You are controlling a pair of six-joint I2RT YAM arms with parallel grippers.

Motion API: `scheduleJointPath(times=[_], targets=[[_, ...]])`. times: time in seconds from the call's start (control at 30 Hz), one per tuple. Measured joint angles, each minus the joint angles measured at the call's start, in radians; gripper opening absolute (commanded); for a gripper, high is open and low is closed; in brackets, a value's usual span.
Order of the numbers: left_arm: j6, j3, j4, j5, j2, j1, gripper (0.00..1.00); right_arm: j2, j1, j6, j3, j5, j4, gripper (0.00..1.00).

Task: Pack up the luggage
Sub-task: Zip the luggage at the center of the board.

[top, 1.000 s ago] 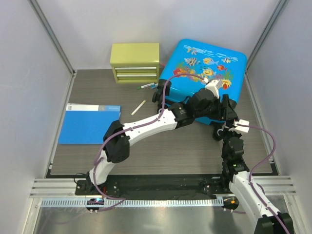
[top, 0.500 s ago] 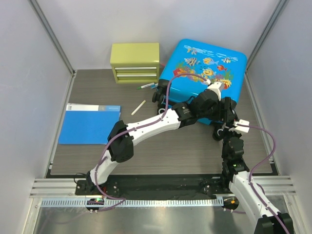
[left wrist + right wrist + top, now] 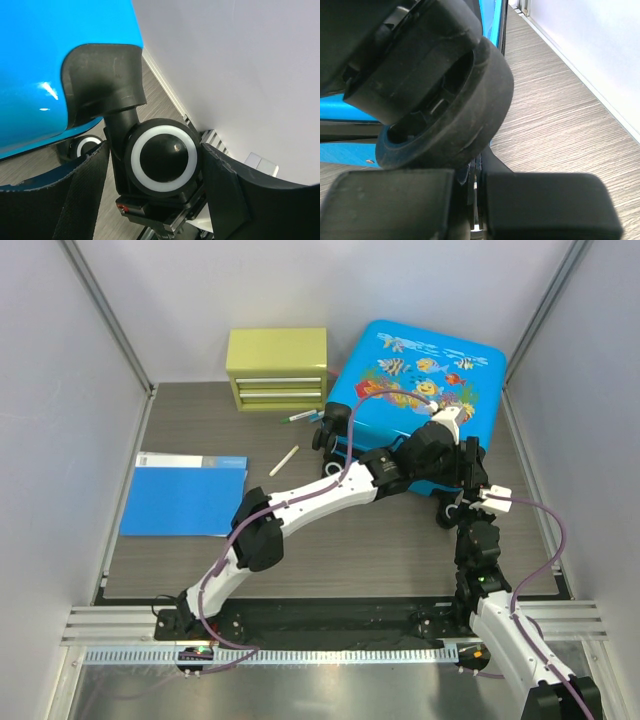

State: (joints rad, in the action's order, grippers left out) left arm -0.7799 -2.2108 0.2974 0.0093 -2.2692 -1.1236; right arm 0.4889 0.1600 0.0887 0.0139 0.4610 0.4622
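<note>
Now, the luggage (image 3: pixel 420 380) is lying shut at the desk's (image 3: pixel 400 550) far right, with its bright blue shell and fish print facing up and its black wheels nearest me. I am counting one luggage, one drawer box (image 3: pixel 277 368) and one folder (image 3: pixel 183 495). My left hand (image 3: pixel 155 165) is standing apart around a wheel (image 3: pixel 162 157), wider and further right than a second ago. My right hand (image 3: pixel 475 195) is staying pressed together.

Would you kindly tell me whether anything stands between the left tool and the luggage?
Nothing visible does. The left tool is open at the luggage, and one black wheel shows directly between its fingers in the left wrist view.
</note>
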Motion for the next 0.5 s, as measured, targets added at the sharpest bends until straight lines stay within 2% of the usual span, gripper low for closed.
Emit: scheduleJointPath(times=[0.03, 0.07, 0.13, 0.17, 0.3, 0.5], targets=[[-0.002, -0.008, -0.001, 0.005, -0.007, 0.000, 0.63, 0.000, 0.000, 0.000, 0.000, 0.000, 0.000, 0.01], [-0.007, -0.014, -0.002, 0.013, -0.014, 0.000, 0.41, 0.000, 0.000, 0.000, 0.000, 0.000, 0.000, 0.01], [-0.021, -0.016, -0.013, 0.027, -0.019, 0.001, 0.21, 0.003, 0.000, 0.001, 0.000, 0.003, -0.001, 0.01], [-0.032, -0.018, -0.031, 0.031, -0.013, 0.003, 0.02, 0.003, 0.000, 0.000, 0.000, 0.008, 0.003, 0.01], [-0.061, 0.004, -0.082, 0.067, -0.013, 0.006, 0.00, 0.005, 0.000, 0.000, 0.000, 0.031, 0.008, 0.01], [-0.115, 0.143, -0.225, 0.101, 0.029, 0.028, 0.00, 0.005, 0.000, -0.003, 0.000, 0.048, 0.017, 0.01]])
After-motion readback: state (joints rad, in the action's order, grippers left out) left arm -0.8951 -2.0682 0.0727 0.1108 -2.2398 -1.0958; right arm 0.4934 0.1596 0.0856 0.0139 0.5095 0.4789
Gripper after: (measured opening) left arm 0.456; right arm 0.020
